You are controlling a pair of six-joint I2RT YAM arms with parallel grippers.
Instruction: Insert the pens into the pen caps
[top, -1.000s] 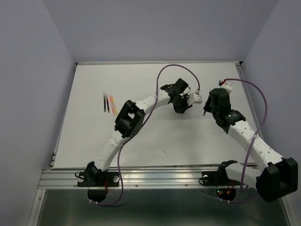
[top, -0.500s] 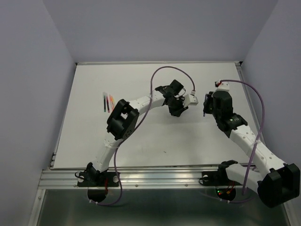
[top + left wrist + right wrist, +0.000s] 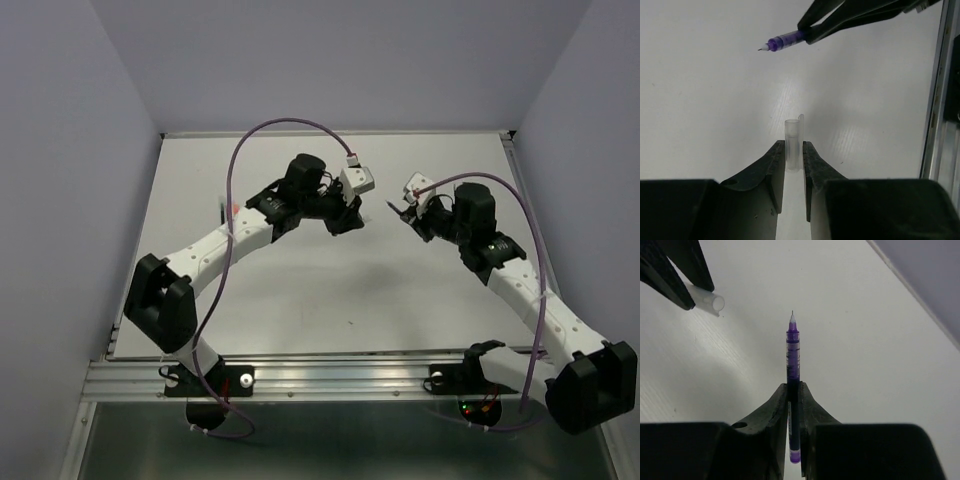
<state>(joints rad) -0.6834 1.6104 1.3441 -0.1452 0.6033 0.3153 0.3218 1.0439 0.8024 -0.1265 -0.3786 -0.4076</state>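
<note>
Pinched in the left gripper (image 3: 793, 150): a clear pen cap (image 3: 793, 134). Clamped by its lower part between the two dark fingers, with the clip tab on its right side and the open mouth pointing away from the wrist camera. Raised off the white desk (image 3: 330, 300), judging by the faint shadow under it in the right wrist view.

Pressed tight in the right gripper (image 3: 793, 390): a purple pen (image 3: 792, 347). Barrel straight out between the fingers, fine white-tipped nib leading, tail end just showing behind the fingertips. Also lifted clear of the desk.

From above, both grippers turned toward each other over the far middle of the desk, near but apart, the left one on the left.

Nib not in the cap, with an open gap between nib and mouth in both wrist views. From the left wrist, pen up and to the left of the cap's mouth, lying crosswise rather than in line with the cap. From the right wrist, cap off to the upper left of the nib, mouth turned rightward.

Mostly hidden behind the left forearm, toward the desk's left side: a sliver of loose pens (image 3: 234, 209), only a bit of red readable. Along the right edge of the left wrist view, a metal rail (image 3: 940, 100).
</note>
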